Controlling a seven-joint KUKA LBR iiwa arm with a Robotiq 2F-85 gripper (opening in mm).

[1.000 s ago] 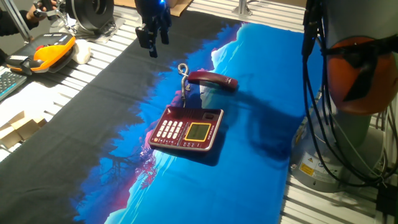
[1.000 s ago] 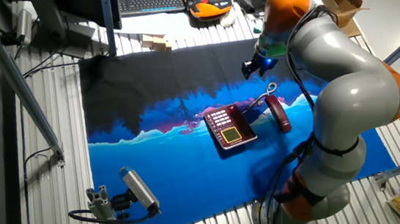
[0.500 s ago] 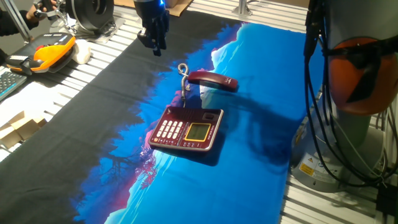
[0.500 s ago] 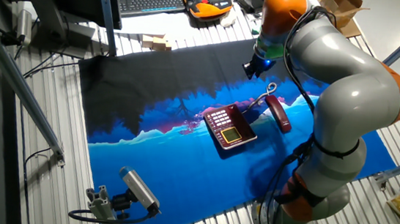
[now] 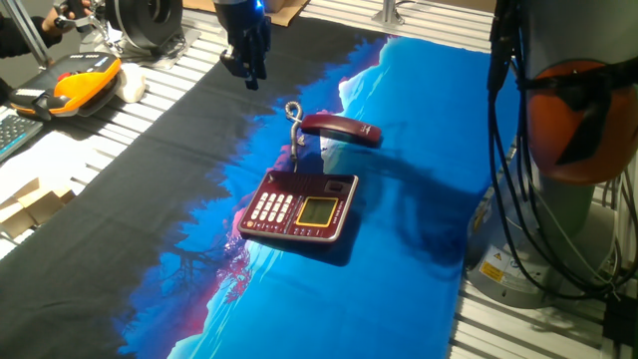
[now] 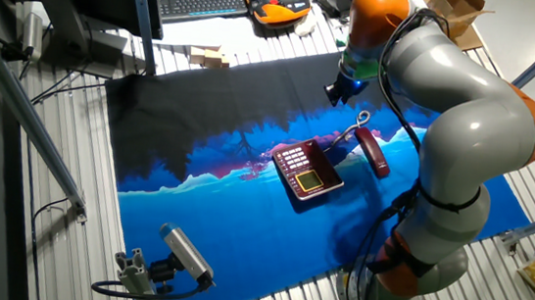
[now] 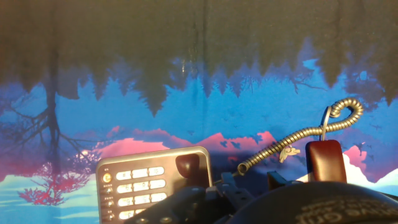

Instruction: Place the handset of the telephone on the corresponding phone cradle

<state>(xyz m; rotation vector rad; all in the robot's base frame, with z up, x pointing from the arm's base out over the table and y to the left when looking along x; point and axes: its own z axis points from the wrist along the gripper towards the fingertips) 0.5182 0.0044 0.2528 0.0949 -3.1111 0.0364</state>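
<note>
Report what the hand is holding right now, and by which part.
Nothing. The hand hangs in the air above the black part of the cloth, apart from the handset, which lies on the cloth beside the telephone.

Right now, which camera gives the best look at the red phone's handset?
One fixed view: the handset lies whole and unblocked beyond the telephone. The other fixed view shows it small; the hand view catches only one end.

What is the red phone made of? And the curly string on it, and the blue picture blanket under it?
The telephone and its handset look like hard, smooth plastic: they catch small shiny glints. The curly cord looks like pale rubbery plastic wound in tight coils. The blue picture mat looks like soft, dull cloth, since it lies flat with no shine, though it might be thin rubber.
</note>
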